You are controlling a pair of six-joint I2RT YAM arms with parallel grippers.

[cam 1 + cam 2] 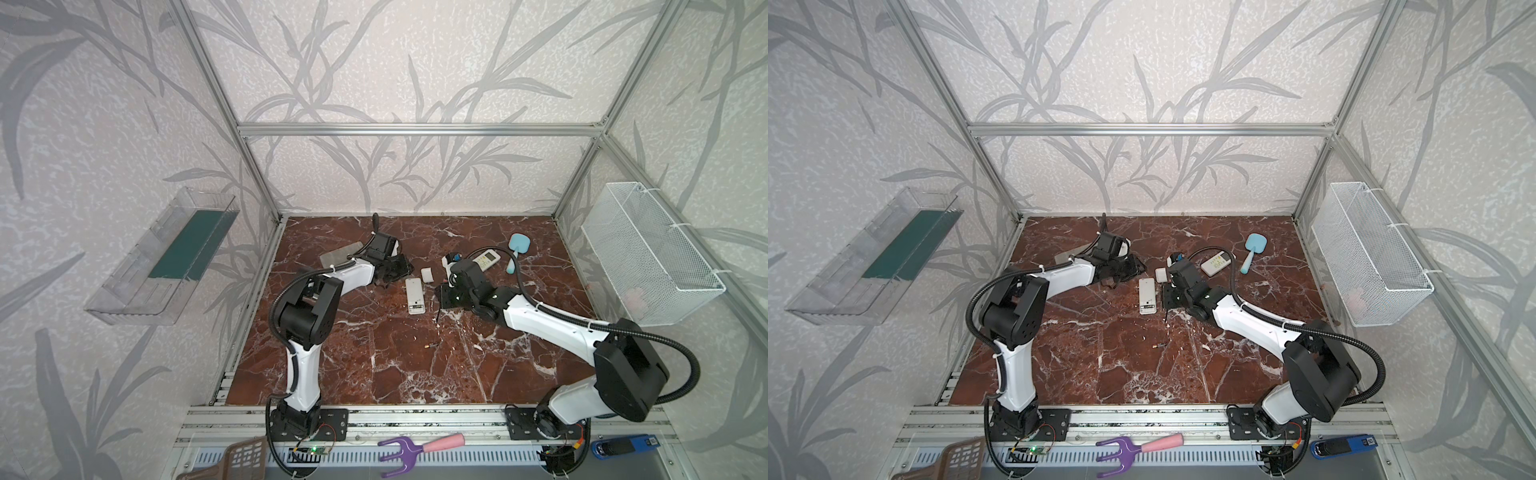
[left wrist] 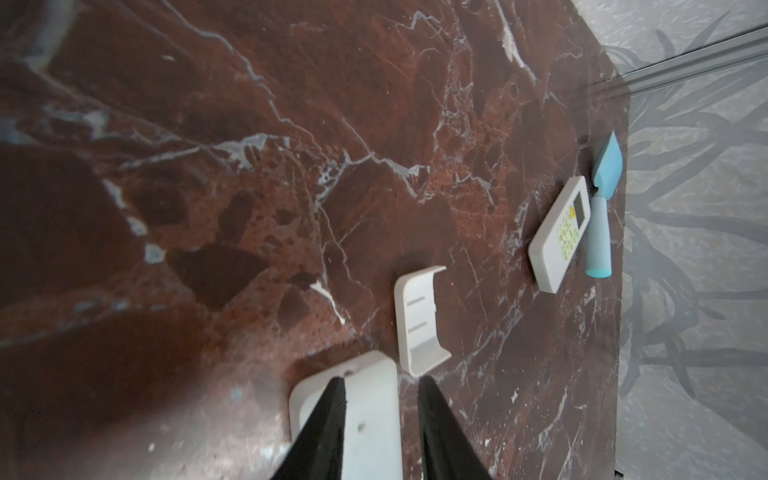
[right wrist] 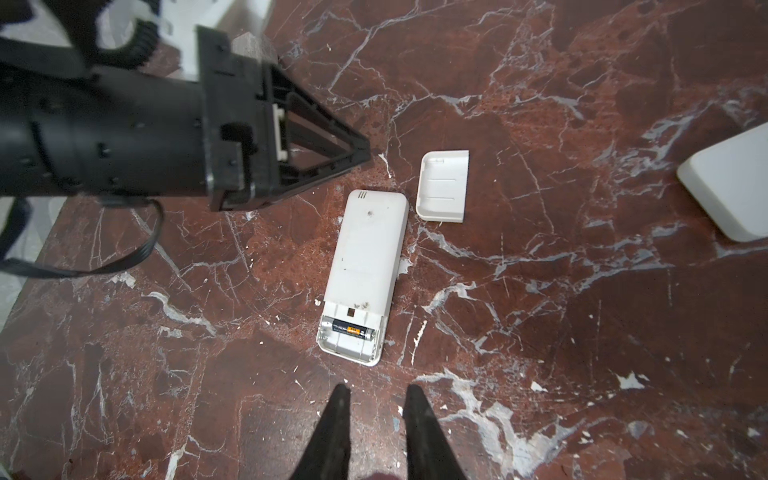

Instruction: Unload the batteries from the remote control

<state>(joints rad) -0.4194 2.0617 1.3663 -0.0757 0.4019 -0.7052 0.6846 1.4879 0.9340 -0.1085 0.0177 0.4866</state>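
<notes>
In both top views the left arm (image 1: 353, 277) stretches toward the far middle of the table (image 1: 374, 374). The right arm (image 1: 544, 326) bends in from the near right corner. The remote (image 1: 414, 296) lies between them, with a loose battery (image 1: 430, 345) nearer the front edge. In the left wrist view the left gripper (image 2: 380, 380) stands over the remote's end, jaws apart, empty. In the right wrist view the right gripper (image 3: 376, 388) faces the open compartment, jaws parted, empty; a second battery (image 3: 349, 330) sits inside.

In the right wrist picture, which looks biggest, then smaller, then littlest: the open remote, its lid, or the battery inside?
Largest: open remote
Then: lid
Smallest: battery
All sit at about table level, so nearness hardly skews it.
</notes>
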